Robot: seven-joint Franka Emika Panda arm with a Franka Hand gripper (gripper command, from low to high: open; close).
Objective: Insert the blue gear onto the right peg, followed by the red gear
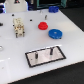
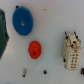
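Note:
The blue gear [image 1: 55, 34] lies flat on the white table, towards the exterior view's right; in the wrist view the blue gear [image 2: 22, 21] shows its pale centre hole. The smaller red gear [image 1: 43, 25] sits just behind it and towards the exterior view's left, and the wrist view shows the red gear [image 2: 34, 49] beside the blue one. Nearer the front lies the white black-bordered plate [image 1: 45, 59] with two dark pins. The right peg [image 1: 50, 50] stands bare. No gripper fingers show in the exterior view.
A beige slotted block [image 1: 18, 26] stands at the exterior view's left, also in the wrist view as the beige block [image 2: 72, 52]. A small dark thing [image 1: 45, 16] rises behind the red gear. A dark green shape [image 2: 2, 30] fills one edge of the wrist view.

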